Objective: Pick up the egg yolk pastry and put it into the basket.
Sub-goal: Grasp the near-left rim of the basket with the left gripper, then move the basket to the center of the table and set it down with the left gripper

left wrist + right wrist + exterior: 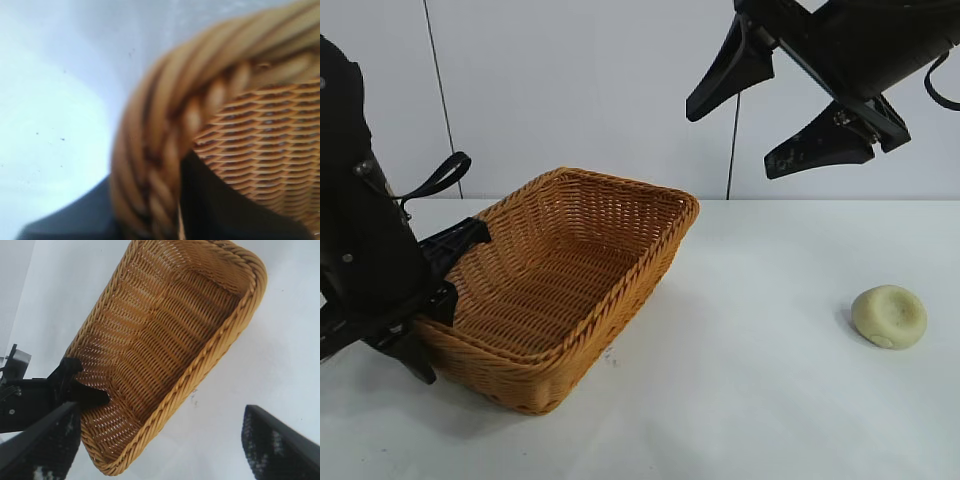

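White table (pixel 750 400), basket (pixel 620 290), pastry (pixel 889 316) apart.

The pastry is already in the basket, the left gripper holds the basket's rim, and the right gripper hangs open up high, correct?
No. The pastry lies on the table, right of the basket, as the exterior view shows. The rest holds: left gripper on the rim, right gripper open above.

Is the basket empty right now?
Empty: the basket shows only bare weave inside, and the pastry sits on the table apart from it.
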